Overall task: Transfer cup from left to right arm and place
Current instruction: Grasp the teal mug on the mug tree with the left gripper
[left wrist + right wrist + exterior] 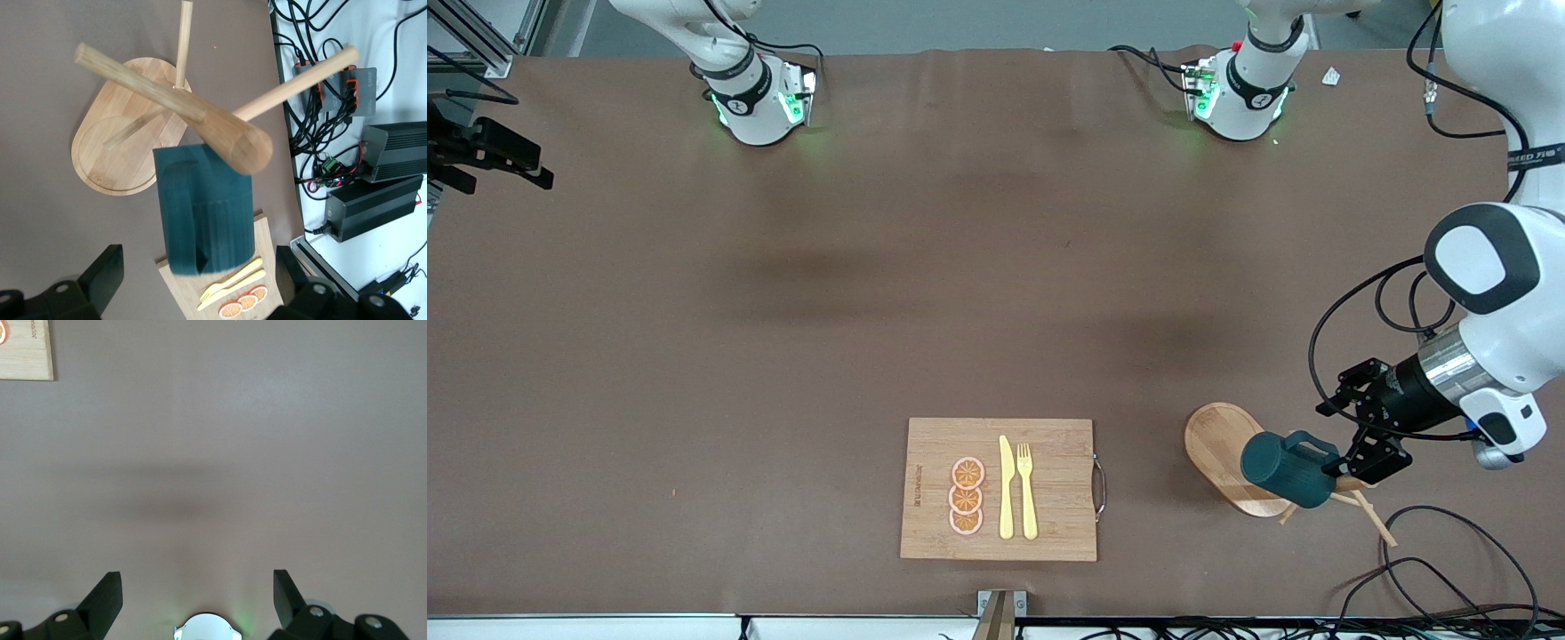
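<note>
Cup point(1288, 468) hangs tilted on a peg of the wooden rack point(1352, 502), up off the table point(783, 356), over the rack's oval base point(1218, 449) at the left arm's end. Dark teal, ribbed; handle point(1307, 442) on the upper side in the front view. In the left wrist view the cup point(205, 210) sits just under the thick central post point(227, 130), with thinner pegs spreading out from the post and the oval base point(107, 150) lying below on the table.

Left gripper point(1356, 462) is at the rack, just beside the cup's bottom end. Its fingers point(100, 273) are spread wide, one on either side of the cup, neither seen touching it. Cup looks to rest on the peg alone.

Cutting board point(1000, 489) lies near the front edge of the table, around the middle, toward the right arm's end from the rack and well apart from it. On it: three orange slices point(967, 496) in a row, then a yellow knife point(1006, 489) and a yellow fork point(1027, 491) side by side. Metal handle on the board's edge facing the rack.

Right gripper point(198, 600) waits over bare table, fingers point(103, 600) spread, nothing between them. A corner of the cutting board point(27, 350) shows in its wrist view. The gripper itself appears at the far left edge of the front view.

Cables point(1432, 551) lie on the table near the rack.
</note>
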Action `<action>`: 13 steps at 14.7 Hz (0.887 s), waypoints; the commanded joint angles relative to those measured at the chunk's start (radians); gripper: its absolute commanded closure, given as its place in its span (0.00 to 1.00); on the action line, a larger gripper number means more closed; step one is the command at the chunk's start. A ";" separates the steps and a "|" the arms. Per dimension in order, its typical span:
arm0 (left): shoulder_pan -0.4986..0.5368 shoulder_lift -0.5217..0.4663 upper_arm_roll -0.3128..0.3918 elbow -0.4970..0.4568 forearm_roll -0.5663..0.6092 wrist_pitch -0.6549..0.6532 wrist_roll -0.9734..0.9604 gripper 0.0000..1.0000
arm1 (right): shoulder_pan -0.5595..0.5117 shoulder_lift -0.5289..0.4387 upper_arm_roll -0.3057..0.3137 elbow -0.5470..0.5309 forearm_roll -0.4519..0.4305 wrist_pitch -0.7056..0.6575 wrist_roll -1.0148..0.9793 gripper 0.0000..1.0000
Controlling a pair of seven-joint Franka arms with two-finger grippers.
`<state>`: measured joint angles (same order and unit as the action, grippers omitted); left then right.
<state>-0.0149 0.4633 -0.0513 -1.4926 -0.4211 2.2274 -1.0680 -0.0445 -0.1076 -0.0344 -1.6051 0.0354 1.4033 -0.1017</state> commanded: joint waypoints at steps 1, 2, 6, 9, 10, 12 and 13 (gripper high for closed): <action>-0.010 0.034 -0.001 0.020 -0.016 0.047 -0.015 0.00 | -0.014 -0.030 0.008 -0.029 0.001 0.002 0.010 0.00; -0.008 0.043 0.001 0.018 -0.016 0.060 -0.015 0.00 | -0.014 -0.030 0.010 -0.029 0.001 0.002 0.010 0.00; -0.017 0.080 -0.001 0.020 -0.024 0.102 -0.013 0.00 | -0.014 -0.030 0.010 -0.027 0.001 0.002 0.010 0.00; -0.017 0.093 -0.004 0.020 -0.025 0.112 -0.013 0.00 | -0.014 -0.030 0.010 -0.029 0.001 0.002 0.010 0.00; -0.017 0.098 -0.005 0.020 -0.039 0.112 -0.013 0.00 | -0.014 -0.030 0.010 -0.029 0.001 0.002 0.010 0.00; -0.017 0.101 -0.005 0.022 -0.068 0.112 -0.012 0.00 | -0.014 -0.030 0.010 -0.029 0.001 0.002 0.010 0.00; -0.017 0.106 -0.005 0.022 -0.071 0.112 -0.012 0.00 | -0.014 -0.030 0.010 -0.029 0.001 0.002 0.010 0.00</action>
<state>-0.0285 0.5545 -0.0575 -1.4915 -0.4688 2.3330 -1.0703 -0.0445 -0.1076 -0.0344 -1.6052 0.0354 1.4025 -0.1017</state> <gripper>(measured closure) 0.000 0.000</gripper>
